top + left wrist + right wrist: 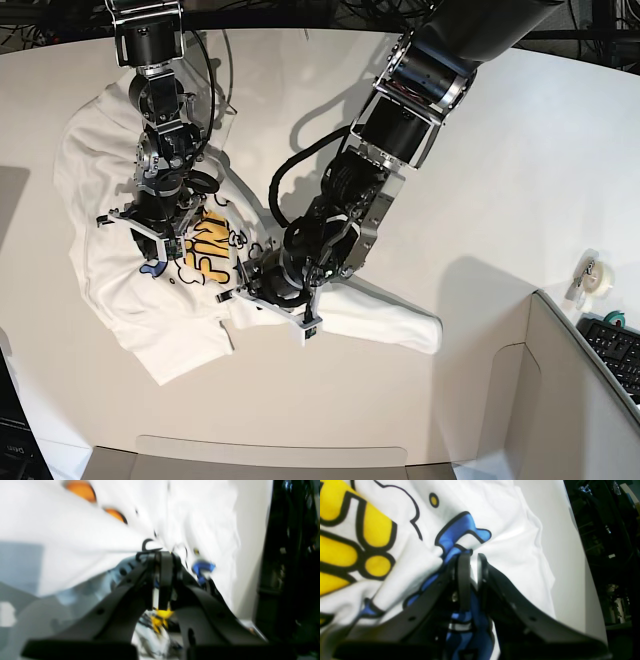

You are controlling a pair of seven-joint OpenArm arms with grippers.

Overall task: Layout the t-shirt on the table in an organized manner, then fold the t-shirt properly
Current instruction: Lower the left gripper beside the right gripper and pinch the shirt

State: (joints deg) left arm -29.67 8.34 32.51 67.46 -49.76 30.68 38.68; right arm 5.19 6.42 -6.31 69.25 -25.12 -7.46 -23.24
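A: White shirt (120, 290) where?
B: Crumpled on counter (500, 150). Left gripper (162, 555) jaws clamped on its cloth; right gripper (470, 557) jaws pinch the blue print.

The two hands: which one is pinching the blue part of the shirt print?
The right hand. Its closed fingers bunch the t-shirt at a blue part of the print, while the left hand pinches plain white cloth.

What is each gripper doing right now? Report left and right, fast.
Left gripper: shut, pinching a fold of the t-shirt.
Right gripper: shut on the t-shirt at the blue print.
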